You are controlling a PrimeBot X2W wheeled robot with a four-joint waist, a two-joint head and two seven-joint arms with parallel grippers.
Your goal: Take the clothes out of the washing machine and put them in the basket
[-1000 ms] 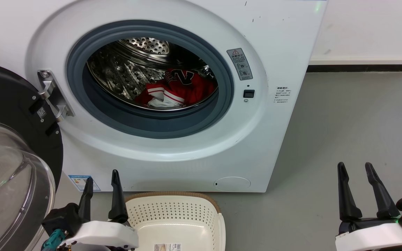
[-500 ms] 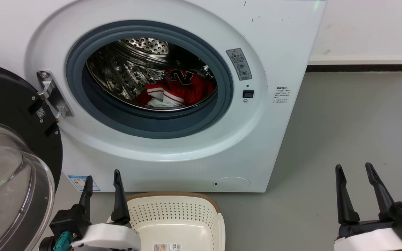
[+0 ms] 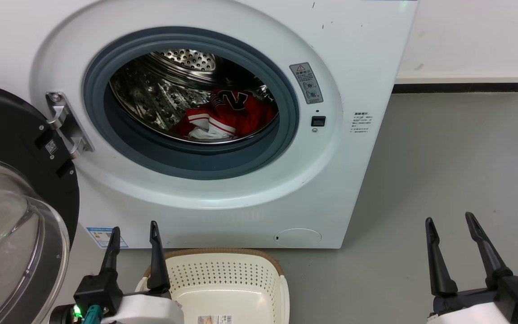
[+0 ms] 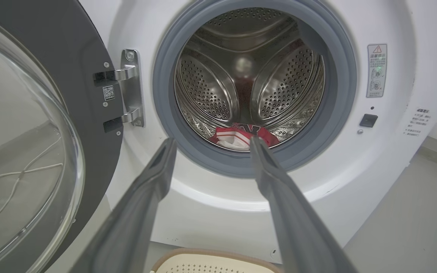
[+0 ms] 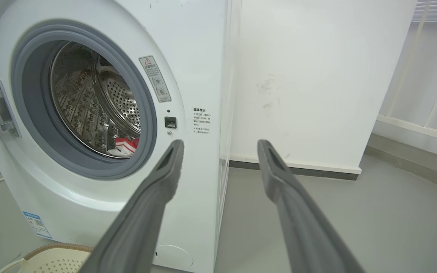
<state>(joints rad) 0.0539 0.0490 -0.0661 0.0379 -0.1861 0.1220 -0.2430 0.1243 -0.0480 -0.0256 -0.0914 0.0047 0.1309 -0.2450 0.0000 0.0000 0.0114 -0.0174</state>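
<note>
The white washing machine [image 3: 250, 198] stands with its black-framed glass door [image 3: 11, 216] swung open to the left. Red clothes [image 3: 234, 118] with a black numeral and white striped trim lie at the bottom of the steel drum; they also appear as clothes [image 4: 241, 136] low in the drum and clothes [image 5: 126, 146] behind the gasket. The cream basket [image 3: 227, 274] sits on the floor in front of the machine. My left gripper [image 3: 134, 228] is open above the basket's left rim. My right gripper [image 3: 450, 220] is open over bare floor to the machine's right. Both hold nothing.
Grey floor [image 3: 443, 157] stretches to the right of the machine up to a white wall with a dark skirting [image 3: 461, 87]. The open door takes up the left side. A warning sticker [image 3: 306, 83] and a latch [image 3: 319, 121] sit right of the porthole.
Both grippers have slid slightly down the head view; the left one also moved a little right, the right one a little left. The clothes and basket lie as before.
</note>
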